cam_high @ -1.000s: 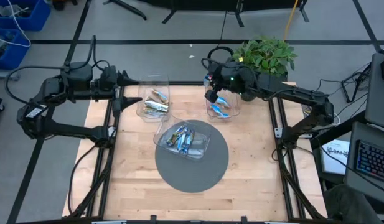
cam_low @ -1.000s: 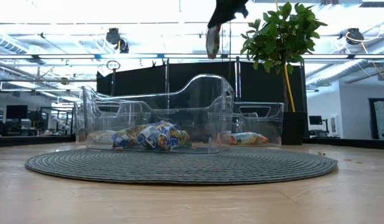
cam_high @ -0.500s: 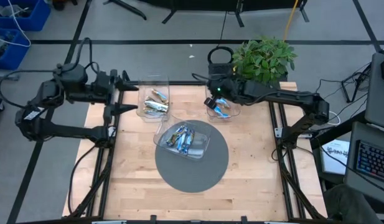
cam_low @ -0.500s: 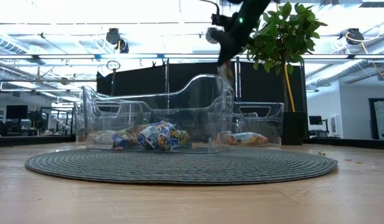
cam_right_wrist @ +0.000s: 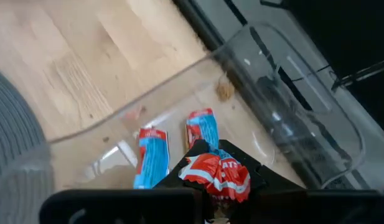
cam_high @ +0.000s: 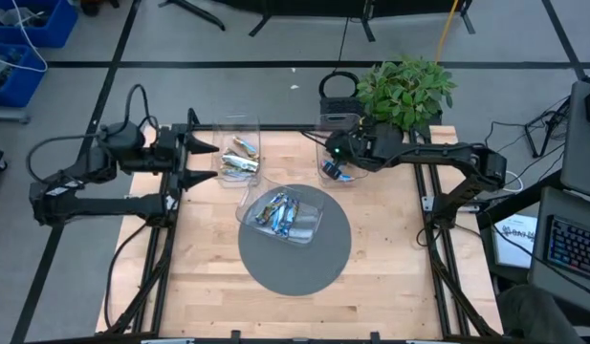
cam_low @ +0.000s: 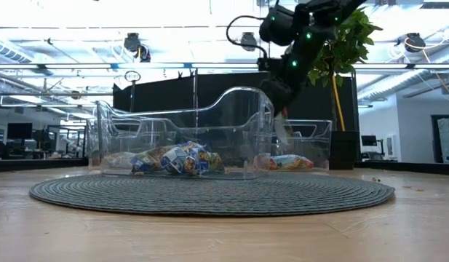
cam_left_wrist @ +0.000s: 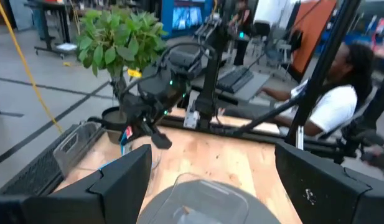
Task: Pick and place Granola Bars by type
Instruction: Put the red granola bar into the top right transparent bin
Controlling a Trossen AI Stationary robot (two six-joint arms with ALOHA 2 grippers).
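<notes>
High view, left to right: my left gripper waits spread beside the left bin, while my right gripper, pinching a red-marked blue bar, hangs directly above the right bin, where two matching bars lie side by side.

We see grey floor around the wooden table, a potted plant at its far edge, and blue crates beyond.
</notes>
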